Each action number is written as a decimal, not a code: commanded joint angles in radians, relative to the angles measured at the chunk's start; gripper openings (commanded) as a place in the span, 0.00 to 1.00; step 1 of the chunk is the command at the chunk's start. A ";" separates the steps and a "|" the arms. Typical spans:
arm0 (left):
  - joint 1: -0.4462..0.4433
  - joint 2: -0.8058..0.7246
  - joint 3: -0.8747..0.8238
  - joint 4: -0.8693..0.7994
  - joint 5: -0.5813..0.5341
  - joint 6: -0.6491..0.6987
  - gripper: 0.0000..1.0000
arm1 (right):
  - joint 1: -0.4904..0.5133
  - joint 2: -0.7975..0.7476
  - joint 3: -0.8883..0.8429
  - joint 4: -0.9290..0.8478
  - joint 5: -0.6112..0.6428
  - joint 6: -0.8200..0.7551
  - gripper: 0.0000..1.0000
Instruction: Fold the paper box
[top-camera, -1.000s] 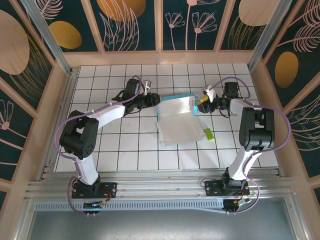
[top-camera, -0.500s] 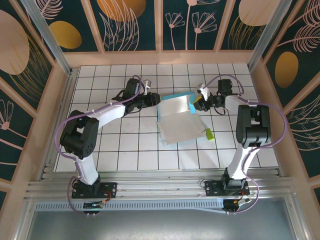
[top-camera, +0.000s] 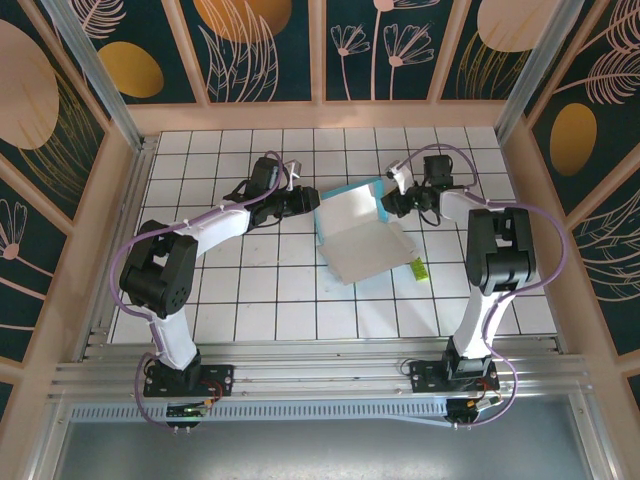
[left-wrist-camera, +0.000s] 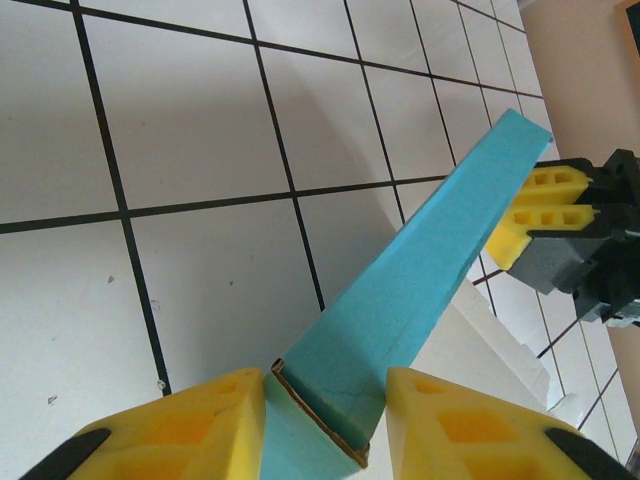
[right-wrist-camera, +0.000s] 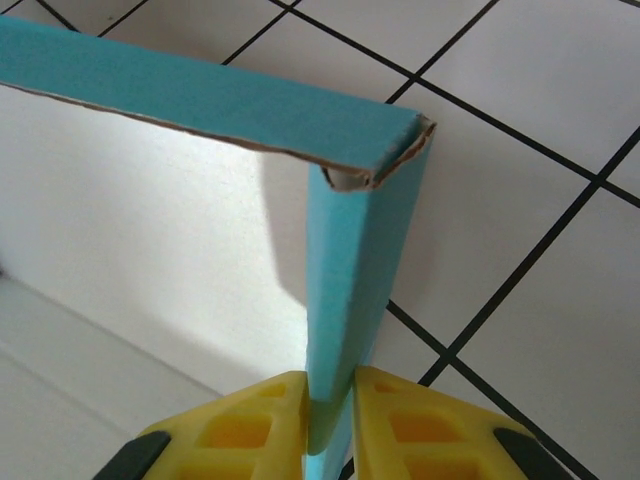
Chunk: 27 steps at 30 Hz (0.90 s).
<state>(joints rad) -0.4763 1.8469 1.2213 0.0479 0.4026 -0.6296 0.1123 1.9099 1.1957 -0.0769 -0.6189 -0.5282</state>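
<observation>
The paper box (top-camera: 357, 235) lies mid-table, white inside, with its light blue far wall raised. My left gripper (top-camera: 308, 203) is at the box's far left corner. In the left wrist view its yellow fingers (left-wrist-camera: 190, 425) straddle the folded blue corner (left-wrist-camera: 330, 400), shut on it. My right gripper (top-camera: 390, 204) is at the far right corner. In the right wrist view it (right-wrist-camera: 330, 385) is shut on the upright blue side wall (right-wrist-camera: 345, 290), which meets the long blue wall (right-wrist-camera: 200, 95) at a ragged corner. The right fingers (left-wrist-camera: 545, 210) also show past the blue wall's far end.
A small yellow-green rectangular piece (top-camera: 416, 268) lies on the tiles just right of the box's near corner. The white tiled table (top-camera: 250, 290) is boxed in by wooden walls (top-camera: 95, 240) on the left, right and far sides.
My right gripper has moved left to the box's right wall and shut on it. The box has turned slightly and its far wall stands higher. The left gripper has kept its hold.
</observation>
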 joint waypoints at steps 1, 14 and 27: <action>-0.006 0.012 0.009 0.003 0.022 0.012 0.35 | 0.034 0.041 0.021 0.022 0.043 0.100 0.23; -0.007 0.012 0.004 0.010 0.024 0.010 0.35 | 0.064 0.097 0.087 -0.033 0.125 0.198 0.28; -0.007 0.011 0.003 0.009 0.022 0.012 0.35 | 0.109 0.141 0.157 -0.130 0.225 0.155 0.01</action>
<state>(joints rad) -0.4770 1.8469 1.2213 0.0483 0.4091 -0.6296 0.1875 2.0373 1.3361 -0.1471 -0.4599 -0.3408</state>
